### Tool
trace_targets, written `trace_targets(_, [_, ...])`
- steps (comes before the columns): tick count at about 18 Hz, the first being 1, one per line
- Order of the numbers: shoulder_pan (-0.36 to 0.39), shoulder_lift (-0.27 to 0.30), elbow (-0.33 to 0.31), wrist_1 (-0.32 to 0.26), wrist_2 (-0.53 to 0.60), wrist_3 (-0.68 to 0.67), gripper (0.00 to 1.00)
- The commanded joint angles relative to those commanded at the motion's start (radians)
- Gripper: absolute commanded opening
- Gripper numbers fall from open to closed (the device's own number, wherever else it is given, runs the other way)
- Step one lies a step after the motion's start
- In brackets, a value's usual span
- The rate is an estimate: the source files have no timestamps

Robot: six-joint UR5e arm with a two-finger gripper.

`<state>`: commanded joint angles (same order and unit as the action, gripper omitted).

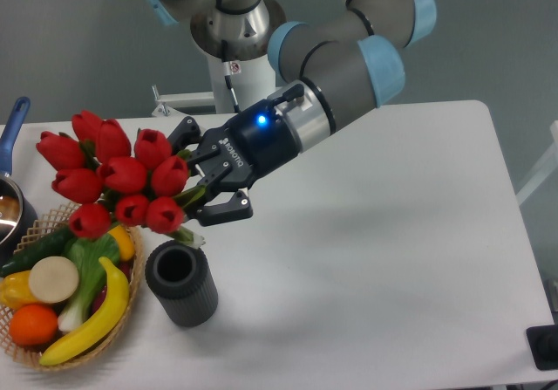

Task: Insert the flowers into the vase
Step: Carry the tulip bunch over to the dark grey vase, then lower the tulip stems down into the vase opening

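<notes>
**Flowers in pincer, above and left of vase**

Pincer (202, 181) is clamped on the flowers (112, 176), gripping at the stem end; green leaves show between the fingers (222, 212). Blue light is lit on the pincer body. Arm (340, 63) comes in from upper right, wrist angled down and left, so the bunch lies roughly sideways with buds pointing left.

Flowers: red closed buds, clustered, held in the air off the counter (392, 233). Leftmost buds hang over the wicker basket (131, 272); lowest buds sit just above the basket's top edge in this view. Cannot tell whether they touch the produce.

Vase (181, 282): dark grey, ribbed, upright on the counter, mouth open and nothing in it. It stands just right of the basket. Bunch is above and to the left of the vase mouth, not lined up with it. Lower finger of the pincer is well above the vase rim, apart from it.

Basket holds a banana, orange, cucumber, a white round slice and a leafy green. Pot with blue handle (12, 128) is at the left frame edge, behind the basket, partly cut off.
</notes>
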<state>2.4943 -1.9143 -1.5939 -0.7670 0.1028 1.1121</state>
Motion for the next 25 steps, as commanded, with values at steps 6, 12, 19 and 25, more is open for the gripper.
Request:
trace_targets(6, [-0.012, -0.040, 0.029, 0.000, -0.034, 0.002, 0.43])
trace_targets(12, [-0.022, -0.058, 0.028, 0.000, -0.035, 0.002, 0.44])
trace_targets(19, [-0.023, -0.072, 0.009, 0.000, -0.035, 0.002, 0.44])
trace_targets(25, [-0.025, -0.087, 0.002, 0.000, -0.035, 0.002, 0.44])
